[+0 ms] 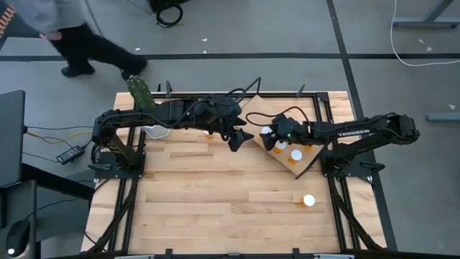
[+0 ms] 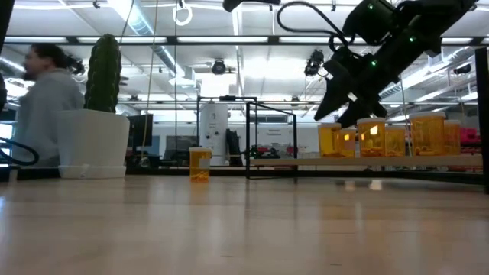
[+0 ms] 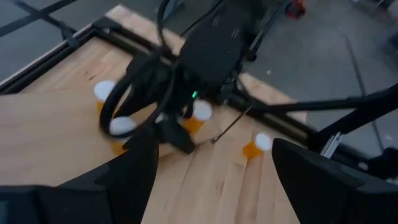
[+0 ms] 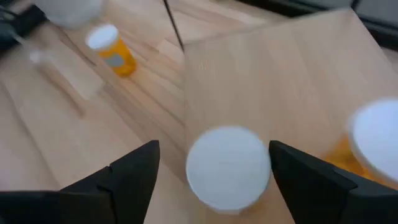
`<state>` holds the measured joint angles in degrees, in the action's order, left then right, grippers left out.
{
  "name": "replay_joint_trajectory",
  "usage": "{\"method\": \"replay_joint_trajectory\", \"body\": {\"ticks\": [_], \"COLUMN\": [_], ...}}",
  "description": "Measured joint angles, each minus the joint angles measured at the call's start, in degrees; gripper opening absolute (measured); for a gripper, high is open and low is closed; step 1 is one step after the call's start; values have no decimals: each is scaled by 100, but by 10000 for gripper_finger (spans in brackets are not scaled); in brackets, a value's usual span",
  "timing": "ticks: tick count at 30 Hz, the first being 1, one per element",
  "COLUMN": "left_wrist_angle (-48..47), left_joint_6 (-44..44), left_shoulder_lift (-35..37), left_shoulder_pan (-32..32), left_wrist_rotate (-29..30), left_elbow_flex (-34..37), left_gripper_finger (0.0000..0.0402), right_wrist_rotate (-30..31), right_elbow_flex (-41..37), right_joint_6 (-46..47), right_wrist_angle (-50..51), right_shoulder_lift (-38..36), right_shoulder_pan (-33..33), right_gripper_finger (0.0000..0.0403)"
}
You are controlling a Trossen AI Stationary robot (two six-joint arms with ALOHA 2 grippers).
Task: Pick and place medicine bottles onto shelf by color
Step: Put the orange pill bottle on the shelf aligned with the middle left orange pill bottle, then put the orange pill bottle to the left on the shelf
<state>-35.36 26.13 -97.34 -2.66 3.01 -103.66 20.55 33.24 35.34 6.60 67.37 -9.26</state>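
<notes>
The right gripper (image 4: pixel 211 171) hangs over the shelf (image 1: pixel 284 155) with fingers spread wide — a white-capped medicine bottle (image 4: pixel 228 167) stands on the board directly between them, ungripped. The left gripper (image 1: pixel 237 139) moves high above the table near the shelf's edge, fingers also apart. Another bottle (image 1: pixel 308 201) stands on the tabletop (image 1: pixel 201 194), well apart from the shelf.

Grey floor (image 1: pixel 287 29) with dark seams, bright ceiling strip lights (image 2: pixel 252 69), person (image 1: pixel 79 32) walking past, black monitor (image 1: pixel 11 137)
</notes>
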Motion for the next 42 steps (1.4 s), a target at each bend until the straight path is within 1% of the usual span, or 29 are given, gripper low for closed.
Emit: {"method": "replay_joint_trajectory", "body": {"ticks": [3, 6, 10, 12, 15, 19, 24, 27, 32, 34, 36, 42], "left_wrist_angle": [-496, -1251, -2417, -2839, -3233, -3419, -3514, -3623, -4313, -4550, -4574, -4381], "left_joint_6": [-17, 157, 616, 632, 462, 240, -99, -368, -495, -615, -787, -1055], "left_shoulder_lift": [0, 0, -23, -69, -178, -457, -949, -1227, -1647, -1820, -1971, -2166], "left_shoulder_pan": [-34, -137, -416, -581, -838, -1131, -1444, -1518, -1530, -1530, -1530, -1548], "left_wrist_rotate": [145, 429, 704, 780, 801, 783, 262, 220, 188, 186, 188, 244], "left_elbow_flex": [0, 0, 6, 7, 10, 7, 7, 7, 7, 7, 7, 7], "left_gripper_finger": [318, 318, 318, 318, 318, 318, 318, 318, 318, 318, 320, 343], "right_wrist_rotate": [-76, -98, -70, -12, 38, 43, 64, 142, 468, 537, 580, 600], "right_elbow_flex": [219, 550, 1020, 1258, 1587, 2047, 2710, 3167, 3789, 3920, 4008, 4049], "right_joint_6": [-75, -209, -494, -701, -869, -1029, -1318, -1590, -1763, -1774, -1773, -1466], "right_wrist_angle": [96, 403, 1134, 1477, 1972, 2380, 2916, 3437, 4049, 4067, 4086, 4211], "right_shoulder_lift": [0, 0, 0, 0, 0, -2, -1, -2, -4, -4, -4, -2], "right_shoulder_pan": [2, 1, 0, 0, 0, 0, 0, 0, 0, 0, 0, 2], "right_gripper_finger": [310, 310, 310, 310, 310, 310, 310, 310, 310, 310, 310, 310]}}
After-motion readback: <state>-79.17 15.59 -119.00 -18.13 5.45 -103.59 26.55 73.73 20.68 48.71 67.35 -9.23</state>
